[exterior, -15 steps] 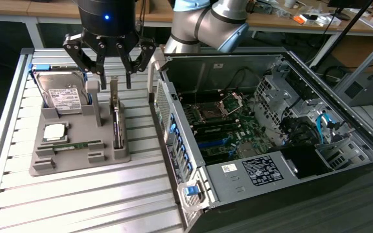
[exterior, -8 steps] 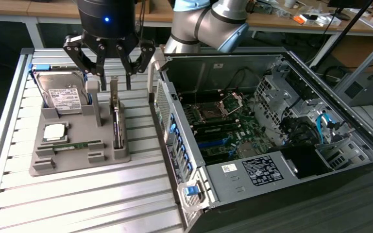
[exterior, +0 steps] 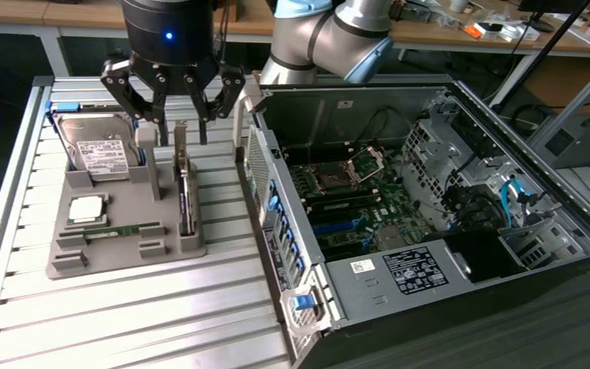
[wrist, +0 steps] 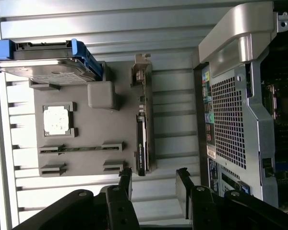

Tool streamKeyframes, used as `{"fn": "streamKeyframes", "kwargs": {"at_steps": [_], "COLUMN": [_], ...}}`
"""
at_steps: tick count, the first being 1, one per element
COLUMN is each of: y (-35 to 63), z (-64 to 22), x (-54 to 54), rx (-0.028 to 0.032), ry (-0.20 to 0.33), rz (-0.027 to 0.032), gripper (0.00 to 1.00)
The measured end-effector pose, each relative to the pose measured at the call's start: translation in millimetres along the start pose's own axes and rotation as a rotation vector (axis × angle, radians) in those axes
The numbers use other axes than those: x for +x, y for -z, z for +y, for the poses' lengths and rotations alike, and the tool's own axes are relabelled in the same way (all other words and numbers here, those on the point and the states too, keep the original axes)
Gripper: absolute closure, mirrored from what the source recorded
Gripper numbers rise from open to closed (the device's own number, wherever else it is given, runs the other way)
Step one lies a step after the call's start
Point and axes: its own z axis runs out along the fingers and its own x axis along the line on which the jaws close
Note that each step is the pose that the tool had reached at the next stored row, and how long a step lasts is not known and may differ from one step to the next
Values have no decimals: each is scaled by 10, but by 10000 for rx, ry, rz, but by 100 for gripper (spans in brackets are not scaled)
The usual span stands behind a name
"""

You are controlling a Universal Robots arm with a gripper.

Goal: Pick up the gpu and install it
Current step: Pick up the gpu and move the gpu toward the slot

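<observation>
I see the slatted worktop carrying the open case along its edge on the exterior view's right, side panel off and motherboard showing. Beside it, toward the opposite edge, lies the grey tray. My gripper hangs over the tray's far end with its fingers spread wide and nothing in them, apart from everything below. The hard drive stands tilted in the tray's far corner away from the case. The gpu stands on edge in the slot along the tray's case-side edge, in line with the gap between the fingers. The CPU lies flat mid-tray, and the memory stick just nearer than it
</observation>
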Motion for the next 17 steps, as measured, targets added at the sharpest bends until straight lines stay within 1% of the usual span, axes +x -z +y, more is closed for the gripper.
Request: {"fn": "streamKeyframes", "kwargs": {"at_steps": [12, 17], "y": [-62, -102], "z": [-3, -5], "x": [3, 4], "rx": [1, 1], "ry": [0, 0], "rz": [1, 1], "gripper": [50, 50]}}
